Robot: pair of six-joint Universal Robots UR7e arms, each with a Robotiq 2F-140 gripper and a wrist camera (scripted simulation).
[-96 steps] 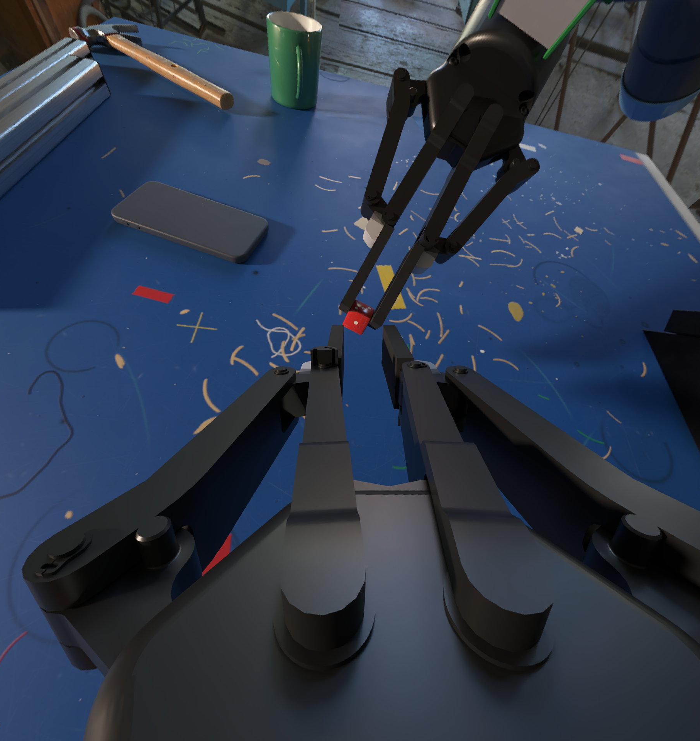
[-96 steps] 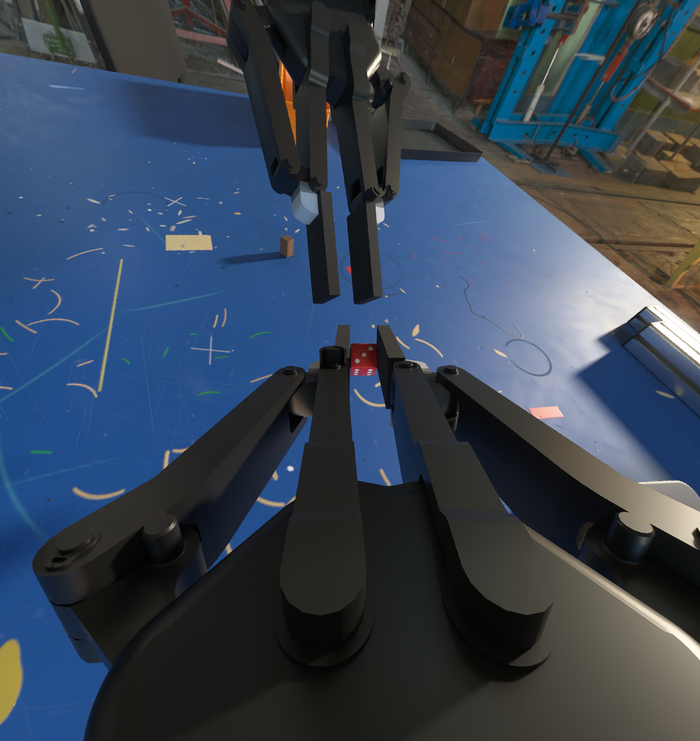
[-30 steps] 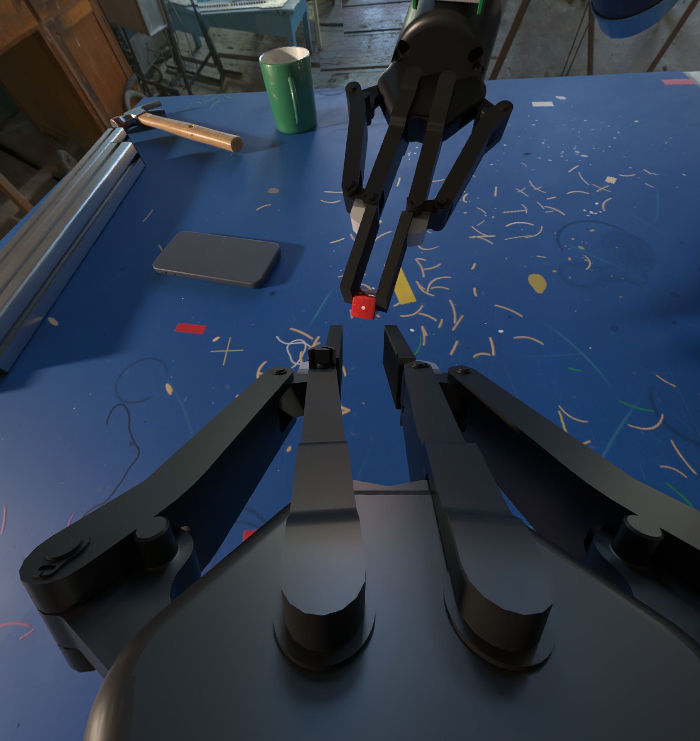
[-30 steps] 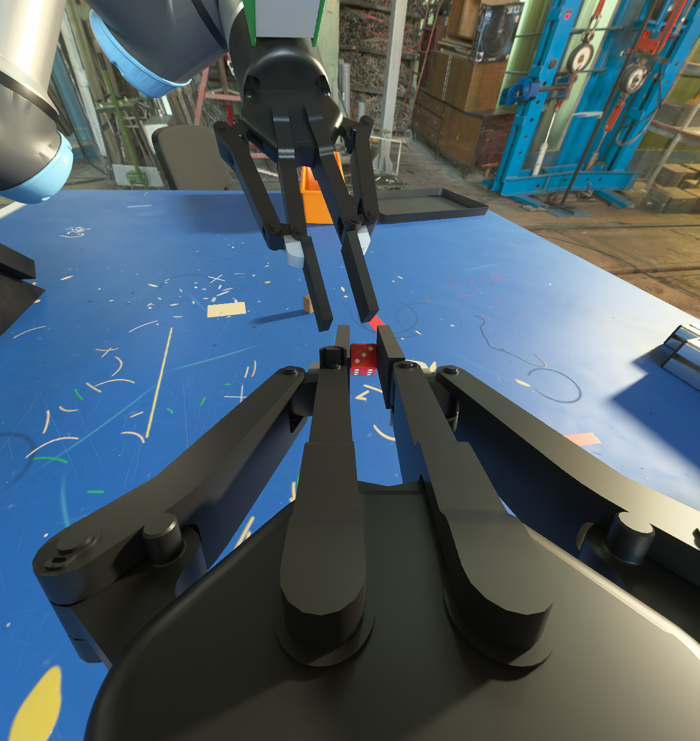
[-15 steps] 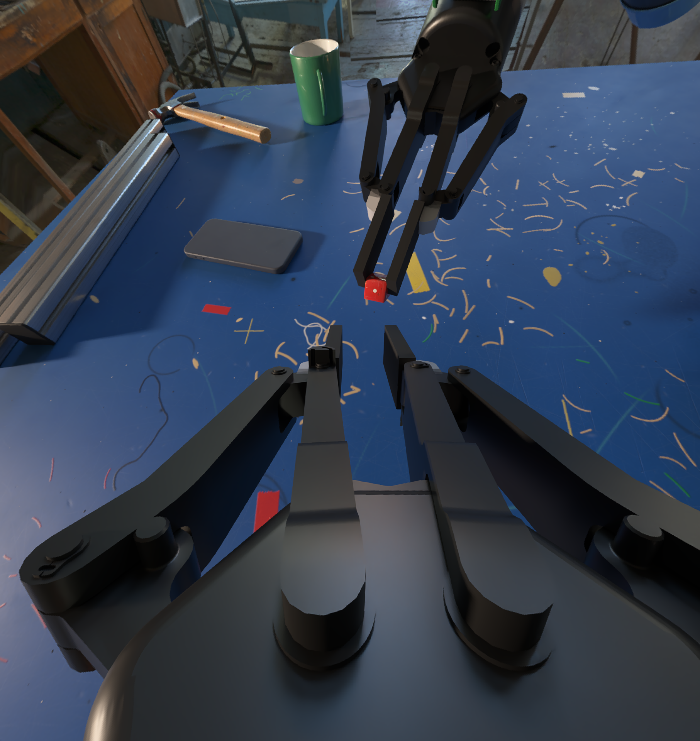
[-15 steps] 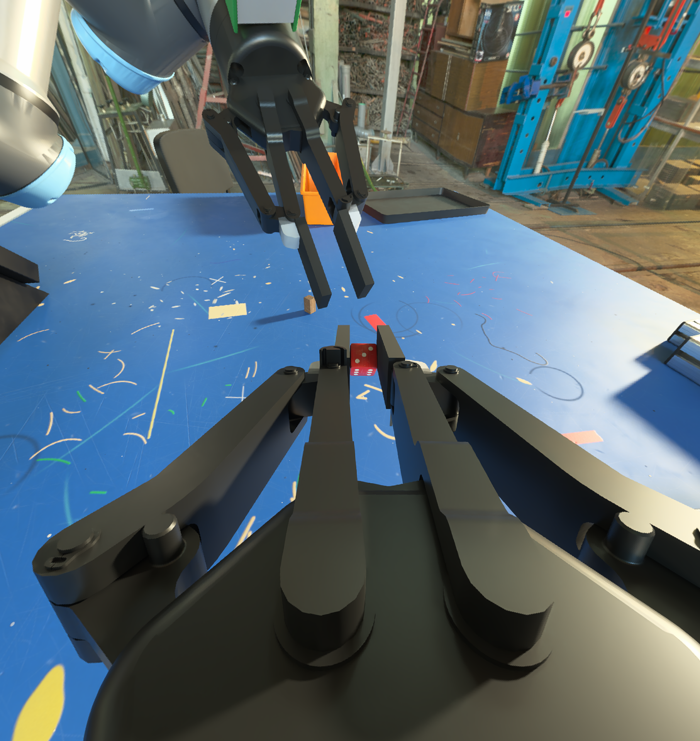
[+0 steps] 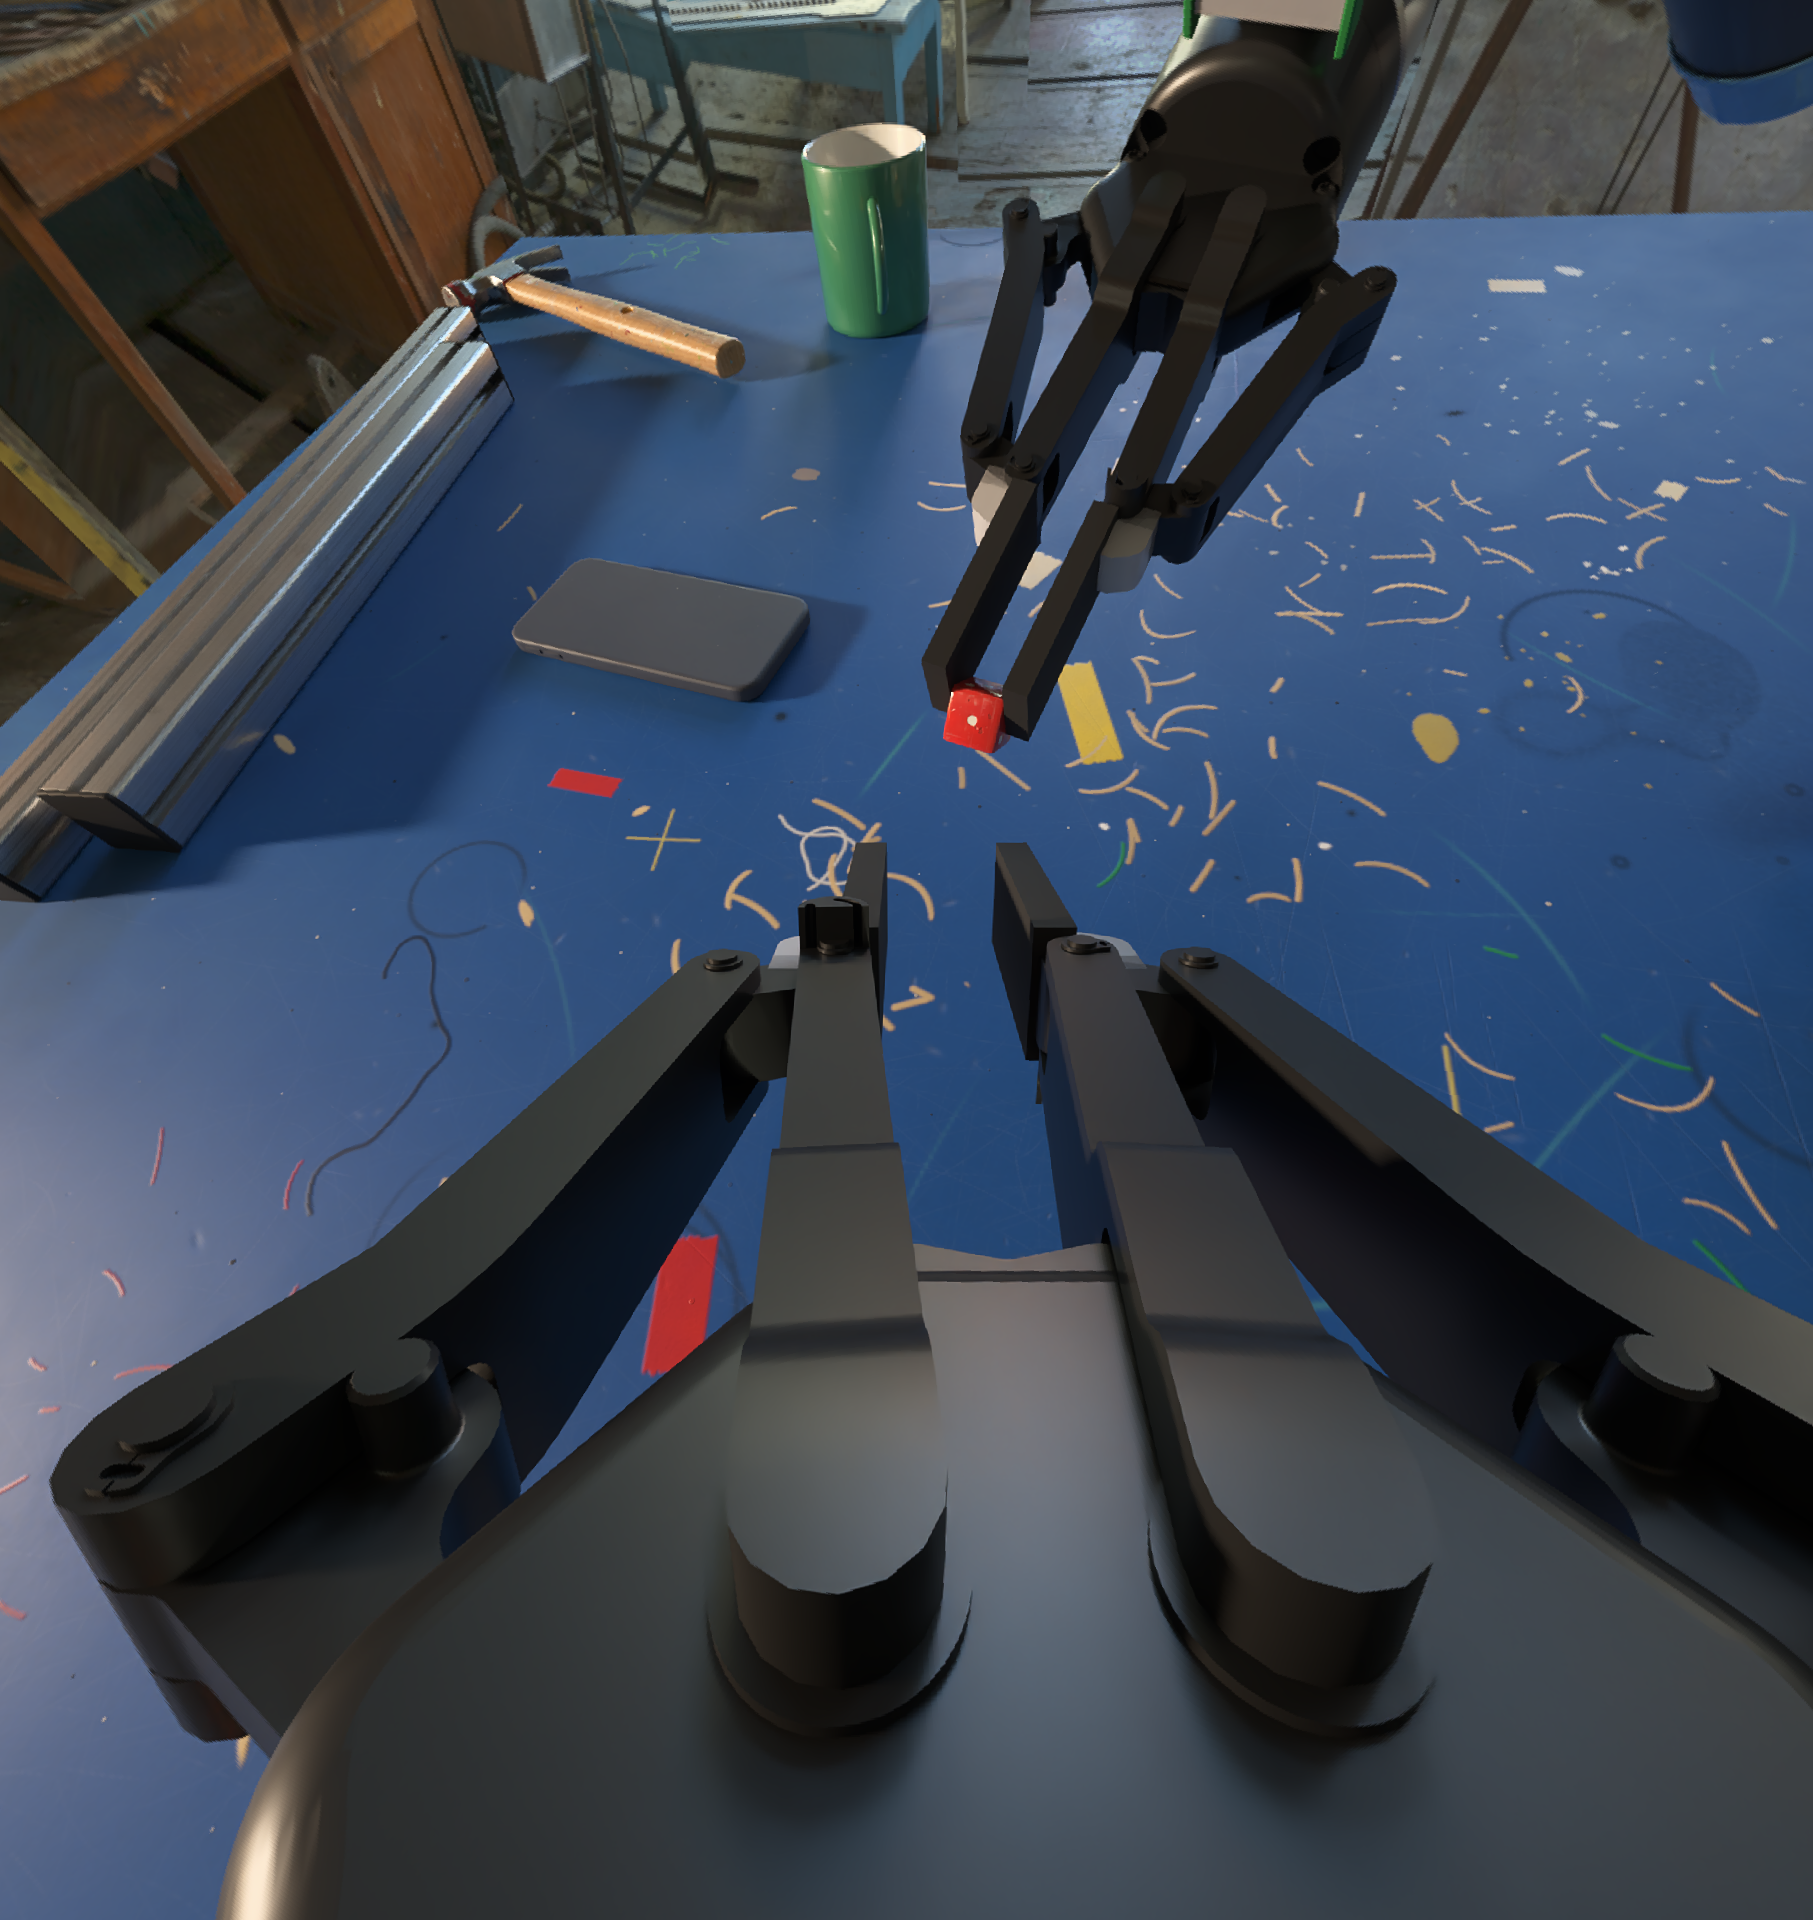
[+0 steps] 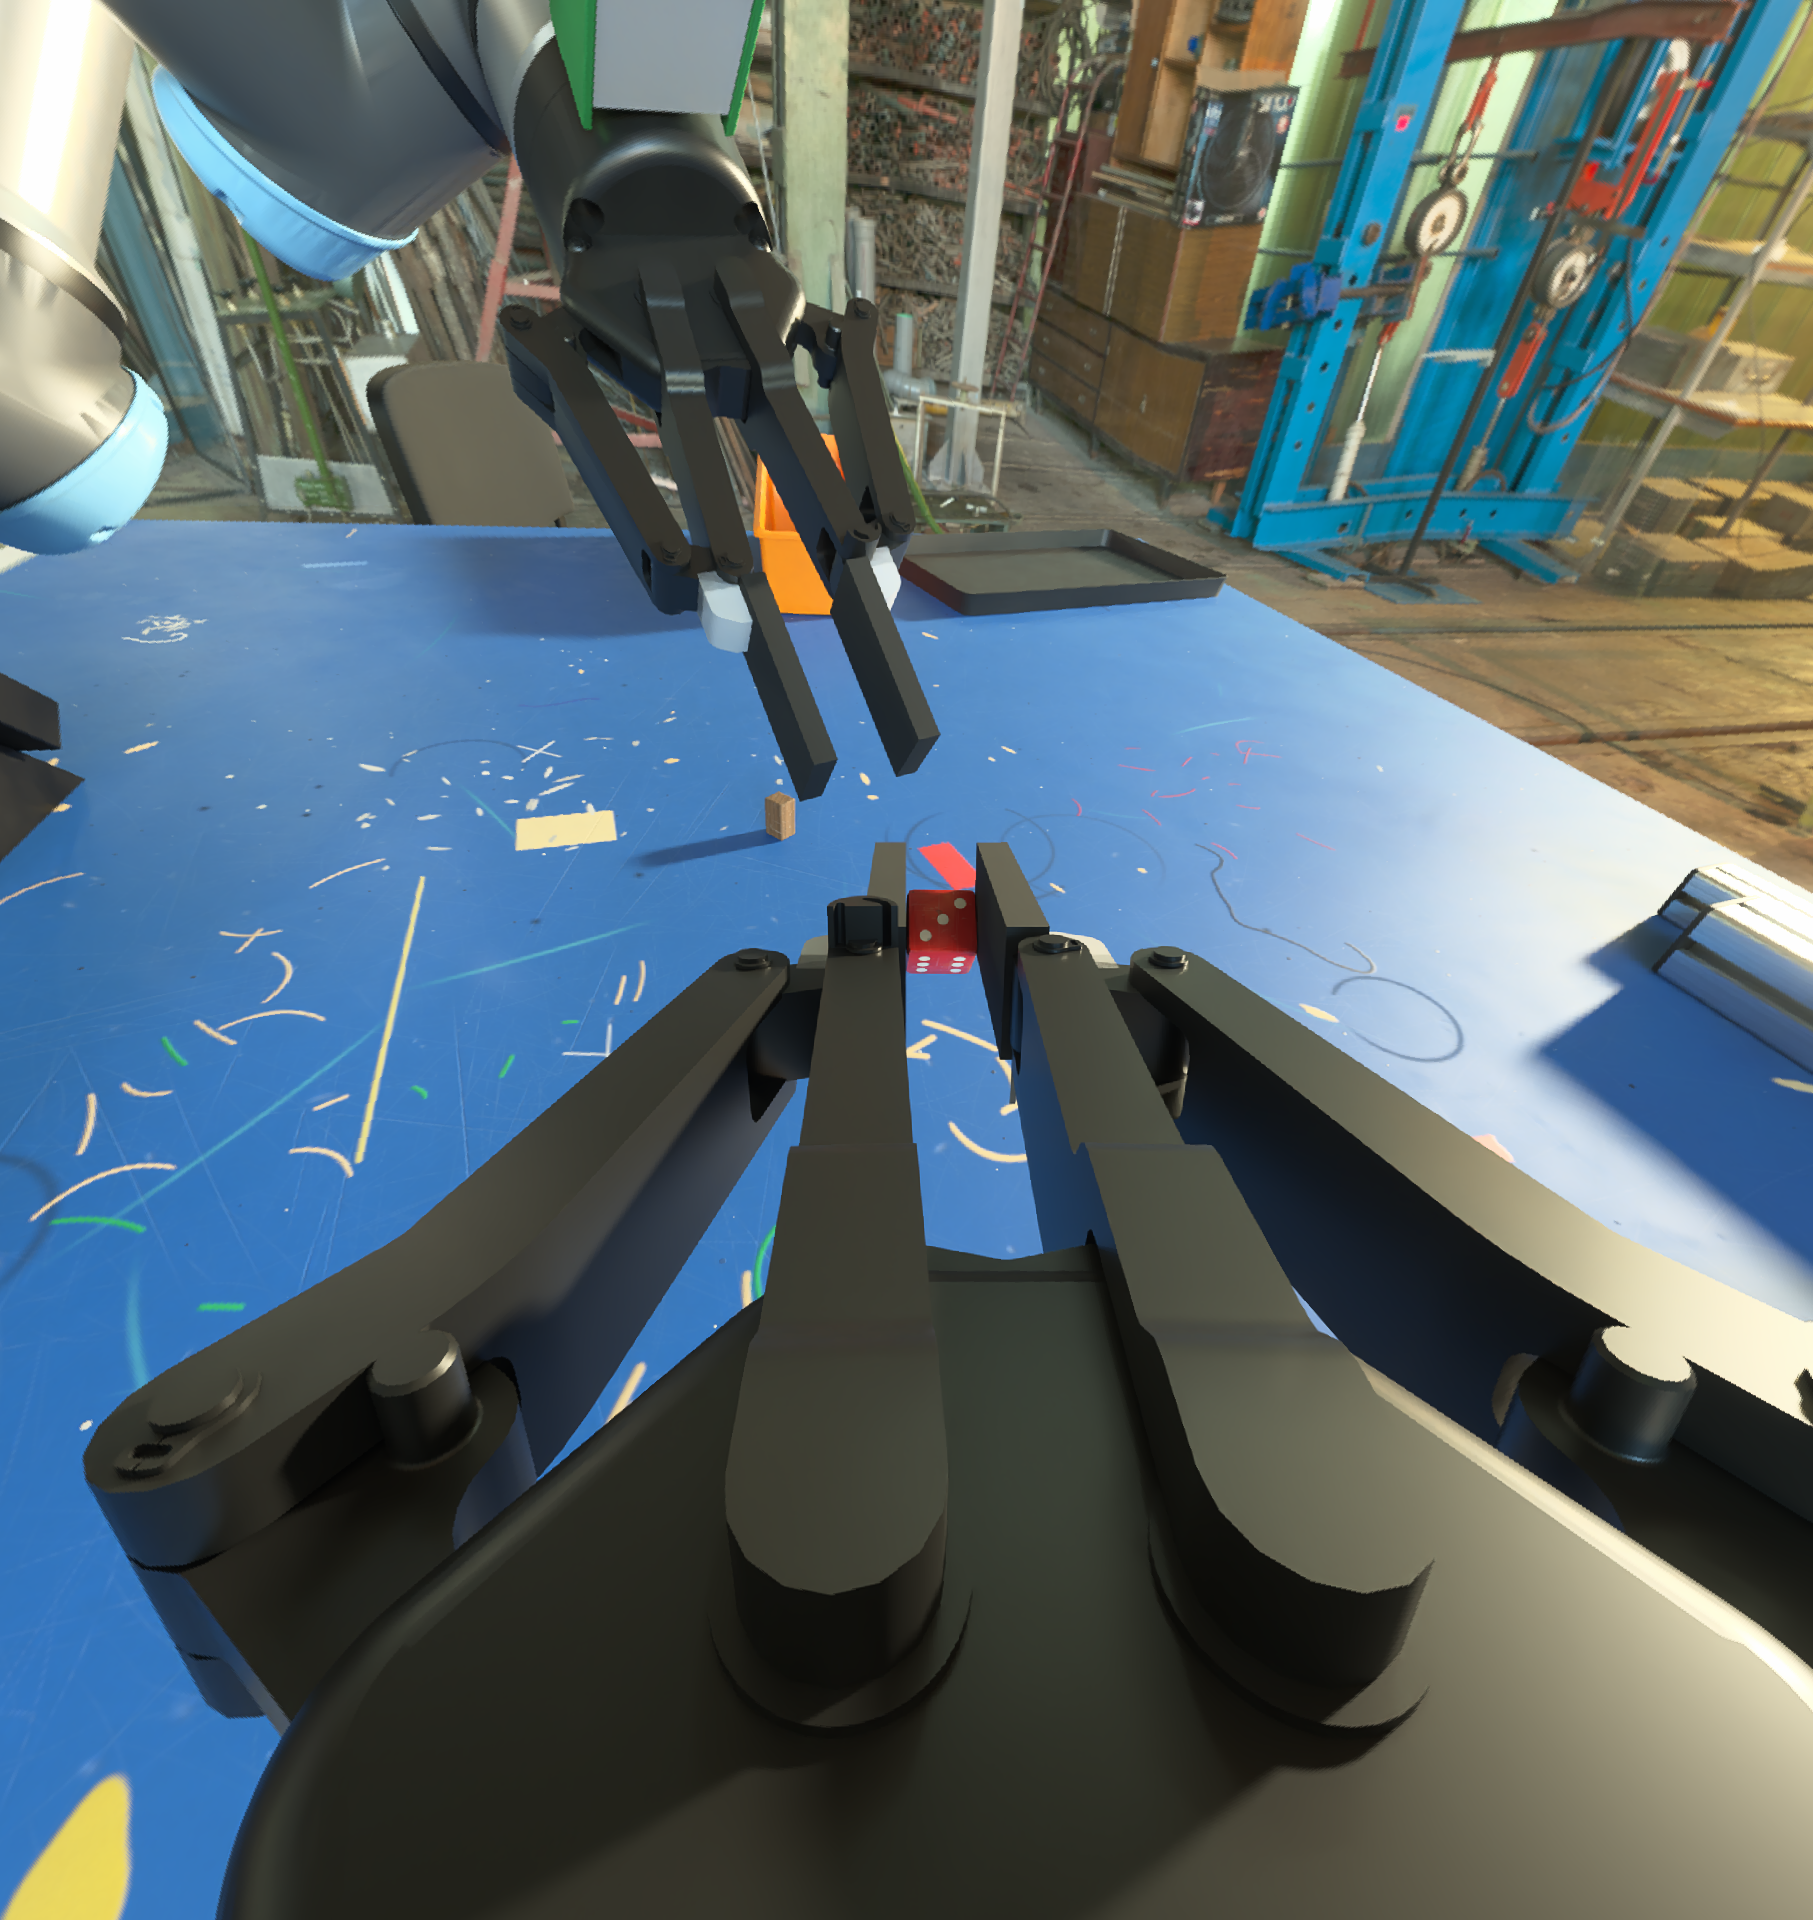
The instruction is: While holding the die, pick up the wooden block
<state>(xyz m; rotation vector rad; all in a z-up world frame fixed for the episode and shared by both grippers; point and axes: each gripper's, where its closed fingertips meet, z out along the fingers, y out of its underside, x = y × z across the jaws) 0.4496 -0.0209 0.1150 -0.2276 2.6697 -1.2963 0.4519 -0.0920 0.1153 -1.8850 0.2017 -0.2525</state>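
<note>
the red die [image 8: 940,932] is clamped between the fingertips of the right end effector [image 8: 941,883], held above the blue table [image 8: 258,935]. the left end effector [image 7: 938,883] is parted and empty. the wooden block [image 8: 779,815] is seen upright on the table, just beside the left fingertips.

Table top [image 7: 258,1039]: matt blue, scuffed, paint-flecked. Hammer [image 7: 611,317]: wooden handle, dull metal head. Mug [image 7: 868,234]: glossy green glaze. Phone [image 7: 663,627]: smooth matt grey. Rail [image 7: 237,613]: brushed shiny metal. Die [image 8: 940,932]: glossy red plastic. Wooden block [image 8: 779,815]: bare, grain visible. Tray [image 8: 1063,574]: matt black.
</note>
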